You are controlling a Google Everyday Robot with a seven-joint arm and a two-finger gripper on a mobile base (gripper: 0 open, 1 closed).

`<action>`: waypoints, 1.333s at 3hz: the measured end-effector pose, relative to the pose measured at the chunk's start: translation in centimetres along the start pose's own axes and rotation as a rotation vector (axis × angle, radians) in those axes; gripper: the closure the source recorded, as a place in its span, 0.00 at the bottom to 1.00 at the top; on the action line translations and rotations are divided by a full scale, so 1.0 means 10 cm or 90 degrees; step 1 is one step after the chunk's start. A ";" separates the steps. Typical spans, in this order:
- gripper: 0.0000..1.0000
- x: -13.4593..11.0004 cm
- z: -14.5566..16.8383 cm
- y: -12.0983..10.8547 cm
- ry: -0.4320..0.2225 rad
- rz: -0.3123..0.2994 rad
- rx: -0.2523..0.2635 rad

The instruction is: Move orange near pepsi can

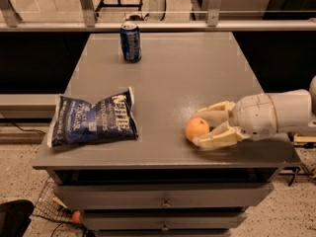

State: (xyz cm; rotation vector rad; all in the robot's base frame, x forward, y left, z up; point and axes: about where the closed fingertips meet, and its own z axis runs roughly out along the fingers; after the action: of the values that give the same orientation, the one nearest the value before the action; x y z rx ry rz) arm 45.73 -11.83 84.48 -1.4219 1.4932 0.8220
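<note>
The orange (pixel 197 129) rests on the grey table (pixel 173 78) near its front right corner. My gripper (pixel 200 128) reaches in from the right, low over the table. Its two cream fingers (pixel 215 138) lie on either side of the orange and touch it, so it is shut on the orange. The pepsi can (pixel 131 42) stands upright at the back left of the table, far from the orange and the gripper.
A flat, crinkled dark blue chip bag (pixel 94 123) lies at the front left of the table. A metal rail (pixel 158 26) runs behind the table's far edge. Drawers (pixel 163 201) sit below the front edge. A small reddish ball (pixel 76 217) is on the floor.
</note>
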 end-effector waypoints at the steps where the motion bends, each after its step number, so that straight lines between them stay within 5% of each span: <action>1: 1.00 0.00 0.00 0.00 0.000 0.000 0.000; 2: 1.00 -0.05 -0.01 -0.04 0.008 0.000 0.000; 4: 1.00 -0.57 -0.16 -0.61 0.076 0.006 -0.019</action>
State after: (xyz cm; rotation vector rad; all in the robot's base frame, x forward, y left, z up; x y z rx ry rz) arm 51.14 -11.72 91.01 -1.5094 1.5843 0.7805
